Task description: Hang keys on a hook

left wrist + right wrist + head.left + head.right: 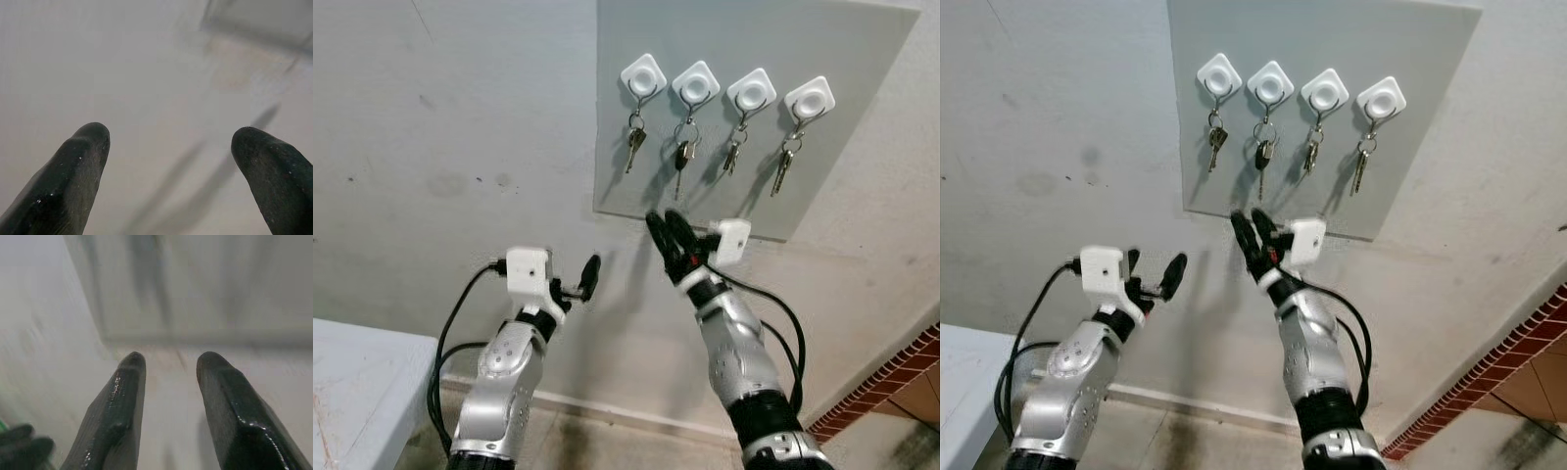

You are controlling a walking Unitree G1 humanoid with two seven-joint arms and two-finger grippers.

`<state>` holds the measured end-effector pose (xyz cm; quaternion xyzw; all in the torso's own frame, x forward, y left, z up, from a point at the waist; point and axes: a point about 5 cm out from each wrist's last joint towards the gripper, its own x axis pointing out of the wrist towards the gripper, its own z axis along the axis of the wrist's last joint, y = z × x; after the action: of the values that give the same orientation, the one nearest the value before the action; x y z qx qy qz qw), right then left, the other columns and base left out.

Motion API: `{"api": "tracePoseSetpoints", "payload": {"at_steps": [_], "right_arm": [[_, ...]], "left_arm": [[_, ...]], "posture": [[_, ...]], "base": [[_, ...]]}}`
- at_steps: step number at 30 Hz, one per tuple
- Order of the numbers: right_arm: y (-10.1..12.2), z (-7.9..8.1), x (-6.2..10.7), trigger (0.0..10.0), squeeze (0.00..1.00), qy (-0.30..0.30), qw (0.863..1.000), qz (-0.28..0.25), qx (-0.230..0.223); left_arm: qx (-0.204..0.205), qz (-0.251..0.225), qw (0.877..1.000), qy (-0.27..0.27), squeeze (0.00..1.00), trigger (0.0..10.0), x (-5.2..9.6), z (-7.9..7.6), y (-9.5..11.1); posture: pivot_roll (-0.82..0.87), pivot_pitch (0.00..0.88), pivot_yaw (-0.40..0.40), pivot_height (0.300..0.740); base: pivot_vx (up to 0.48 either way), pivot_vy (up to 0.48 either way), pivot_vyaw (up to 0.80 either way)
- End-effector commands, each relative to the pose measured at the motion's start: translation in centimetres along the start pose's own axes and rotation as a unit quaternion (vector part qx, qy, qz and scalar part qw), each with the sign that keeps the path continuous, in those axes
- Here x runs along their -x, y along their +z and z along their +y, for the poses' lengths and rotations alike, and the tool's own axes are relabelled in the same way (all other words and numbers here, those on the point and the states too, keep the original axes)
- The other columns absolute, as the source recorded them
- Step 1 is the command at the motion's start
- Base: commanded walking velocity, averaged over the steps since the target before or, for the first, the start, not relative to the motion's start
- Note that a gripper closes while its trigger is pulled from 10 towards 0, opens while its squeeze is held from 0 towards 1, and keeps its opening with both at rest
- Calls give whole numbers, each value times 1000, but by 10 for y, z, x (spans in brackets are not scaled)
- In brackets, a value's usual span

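Note:
A grey board (862,59) on the wall carries several white hooks, among them the leftmost hook (643,75) and the rightmost hook (810,98). A bunch of keys hangs from each, such as the keys (634,145) on the left and the dark-headed keys (682,157) beside them. My right gripper (666,223) is raised just under the board's lower edge, below the dark-headed keys; it is open with a narrow gap and holds nothing (171,363). My left gripper (576,282) points at the bare wall lower left, open and empty (168,134).
A pale table top (352,382) sits at the lower left beside my left arm. A skirting board (607,406) runs along the wall's foot. Red brick edging (901,377) shows at the lower right. Black cables loop beside both arms.

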<state>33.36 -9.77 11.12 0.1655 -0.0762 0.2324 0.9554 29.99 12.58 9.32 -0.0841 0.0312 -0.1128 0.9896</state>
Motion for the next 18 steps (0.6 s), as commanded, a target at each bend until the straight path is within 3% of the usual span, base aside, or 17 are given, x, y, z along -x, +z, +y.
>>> {"api": "tracePoseSetpoints", "payload": {"at_steps": [1,5,8,10,12,13,17,18], "right_arm": [[-10,-6,9,10000,0,-15,1000,20,11],[-24,-17,24,10000,0,-41,998,51,19],[-44,-34,49,10000,0,-89,991,101,27],[-47,-36,53,10000,0,-97,989,106,29],[-67,-57,87,10000,0,-165,969,178,51],[-67,-57,87,10000,0,-165,969,178,51],[-83,-74,126,10000,0,-231,939,246,62],[-83,-74,126,10000,0,-231,939,246,62]], "left_arm": [[-17,14,1000,5,0,10000,3,4,-13],[-27,35,999,10,0,10000,5,6,-27],[-35,62,997,21,0,10000,7,12,-46],[-36,63,997,23,0,10000,7,13,-49],[-46,96,992,61,0,10000,10,27,-67],[-46,96,992,61,0,10000,10,27,-67],[-56,155,983,81,0,10000,20,44,-87],[-56,155,983,81,0,10000,20,44,-87]], "posture": [[38,23,-26,740],[35,20,-23,740],[28,14,-16,740],[28,14,-16,740],[12,3,-4,740],[12,3,-4,740],[-8,0,10,740],[-8,0,10,740]], "base": [[0,0,0],[0,0,0],[0,0,0],[0,0,0],[0,0,0],[0,0,0],[0,0,0],[0,0,0]]}}
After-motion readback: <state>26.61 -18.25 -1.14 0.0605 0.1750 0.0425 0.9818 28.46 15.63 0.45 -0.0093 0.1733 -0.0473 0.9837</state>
